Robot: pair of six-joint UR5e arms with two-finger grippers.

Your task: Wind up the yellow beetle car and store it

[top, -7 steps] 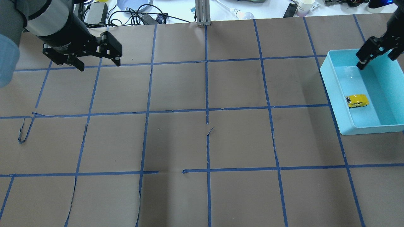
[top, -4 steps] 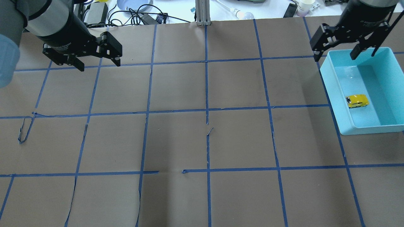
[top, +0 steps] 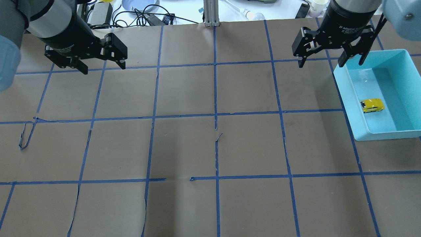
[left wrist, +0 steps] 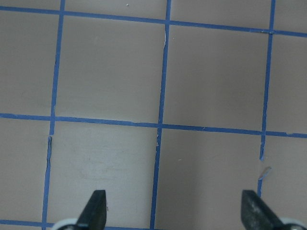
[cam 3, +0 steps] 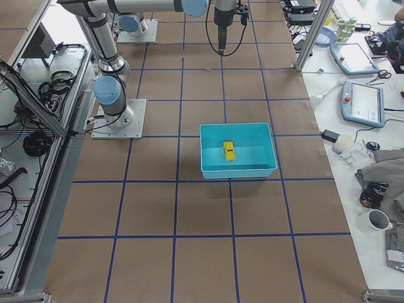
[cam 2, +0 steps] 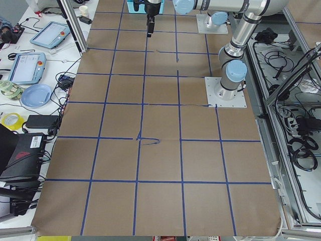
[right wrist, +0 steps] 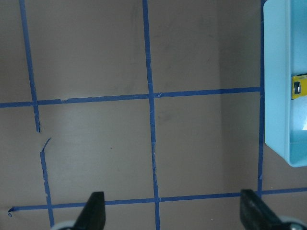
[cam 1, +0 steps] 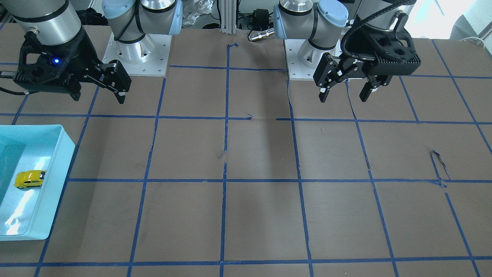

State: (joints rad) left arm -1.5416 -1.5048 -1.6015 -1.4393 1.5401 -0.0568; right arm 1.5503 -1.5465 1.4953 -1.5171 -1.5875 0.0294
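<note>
Overhead exterior: yellow beetle car inside turquoise bin, surface's right edge, apparently stored; left gripper, right gripper empty, fingers apart.

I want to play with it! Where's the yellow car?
The car sits in the blue bin at the overhead view's right edge, near the bin's left wall; the right gripper is well clear of it.

Beetle car inside bin
</note>
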